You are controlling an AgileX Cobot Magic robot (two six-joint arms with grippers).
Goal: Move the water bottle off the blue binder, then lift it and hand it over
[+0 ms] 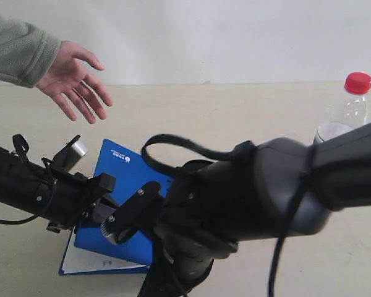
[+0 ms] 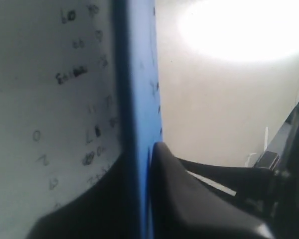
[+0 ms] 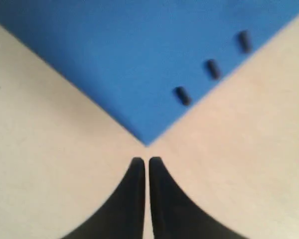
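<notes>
The blue binder (image 1: 125, 178) lies on the table, white pages (image 1: 93, 263) showing at its near edge. My left gripper (image 2: 139, 164) is shut on the blue cover's edge (image 2: 139, 74), with a handwritten page (image 2: 50, 99) beside it. In the exterior view the left gripper (image 1: 102, 195) sits at the binder's left side. My right gripper (image 3: 148, 162) is shut on nothing, its tips just off a corner of the binder (image 3: 139, 59) near the ring slots (image 3: 212, 68). The water bottle (image 1: 348, 111), clear with a red cap, stands upright on the table at the right, off the binder and partly behind my right arm (image 1: 260, 192).
A person's open hand (image 1: 74, 77) in a grey-green sleeve reaches in at the upper left, above the table. My right arm's bulk fills the middle and right foreground and hides part of the binder. Beige tabletop (image 1: 235, 111) stretches behind.
</notes>
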